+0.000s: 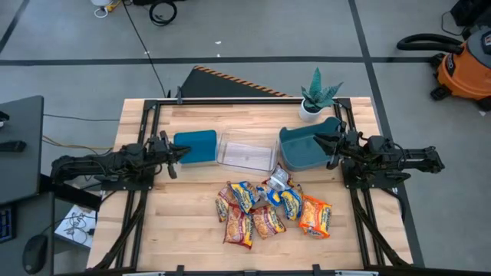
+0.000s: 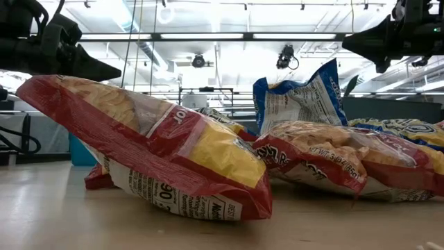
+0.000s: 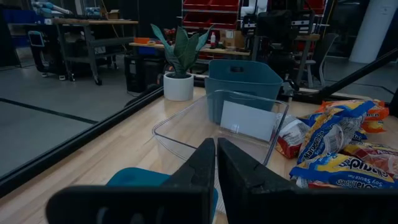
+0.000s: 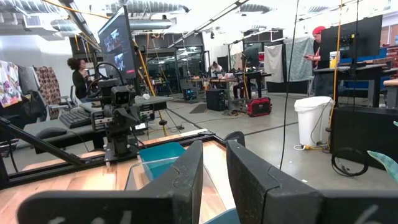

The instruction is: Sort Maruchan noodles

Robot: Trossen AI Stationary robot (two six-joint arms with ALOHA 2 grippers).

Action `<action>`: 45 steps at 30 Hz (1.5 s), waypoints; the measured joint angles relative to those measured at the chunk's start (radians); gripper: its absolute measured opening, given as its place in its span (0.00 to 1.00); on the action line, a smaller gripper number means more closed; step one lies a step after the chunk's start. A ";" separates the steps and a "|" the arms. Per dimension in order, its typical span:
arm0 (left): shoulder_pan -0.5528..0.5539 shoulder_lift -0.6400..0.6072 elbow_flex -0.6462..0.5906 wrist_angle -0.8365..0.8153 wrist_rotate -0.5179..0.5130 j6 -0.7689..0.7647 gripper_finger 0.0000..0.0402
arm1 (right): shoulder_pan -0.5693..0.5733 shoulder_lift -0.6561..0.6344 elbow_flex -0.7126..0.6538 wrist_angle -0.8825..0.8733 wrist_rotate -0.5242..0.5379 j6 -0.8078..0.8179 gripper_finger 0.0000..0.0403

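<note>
from above we see the maruchan noodles (image 1: pixel 270 211) heaped at the table's near middle, between our clenched left gripper (image 1: pixel 181 151) and slightly parted, empty right gripper (image 1: pixel 325 141), roughly equally near; low down, the front packets hide the rest; the right wrist view misses them.

Heaped Maruchan noodles (image 1: pixel 270 208) overlapping in the high view, lower packets partly covered, exact count unclear. Wrapper print too small to read from above. In the low view, nearest red packet (image 2: pixel 149 153) blocking most of the table behind; printing cut off by folds. Blue bin (image 2: pixel 82 151) reduced to a sliver behind that packet. Right gripper (image 4: pixel 213 163) hiding part of the teal bin (image 4: pixel 163 158). Distant people in the right wrist view too small to make out.
</note>
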 joint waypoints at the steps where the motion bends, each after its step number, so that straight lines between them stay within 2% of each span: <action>1: 0.000 0.000 0.000 0.000 0.000 0.000 0.06 | 0.000 0.000 0.000 0.000 0.000 0.000 0.19; 23: 0.000 0.000 0.000 0.001 0.000 0.001 0.06 | 0.000 0.000 0.000 0.000 0.000 0.000 0.19; 29: 0.000 0.000 0.000 0.117 0.000 -0.003 0.06 | 0.000 0.000 0.000 0.000 0.000 0.000 0.19; 32: 0.000 0.000 0.000 0.163 0.000 -0.045 0.06 | 0.000 0.000 0.000 0.000 0.000 0.000 0.19; 36: 0.000 0.001 0.000 0.165 0.003 -0.180 0.06 | 0.000 0.000 0.000 0.000 0.000 0.000 0.19; 38: 0.000 0.012 0.013 0.184 0.025 -0.190 0.06 | 0.000 0.000 0.000 0.000 0.000 0.000 0.19; 41: -0.001 0.060 0.068 0.171 0.119 -0.222 0.06 | 0.000 0.000 0.000 0.000 0.000 0.000 0.19; 45: -0.001 0.174 0.144 0.074 0.133 -0.265 0.06 | 0.000 0.000 0.000 0.000 0.000 0.000 0.19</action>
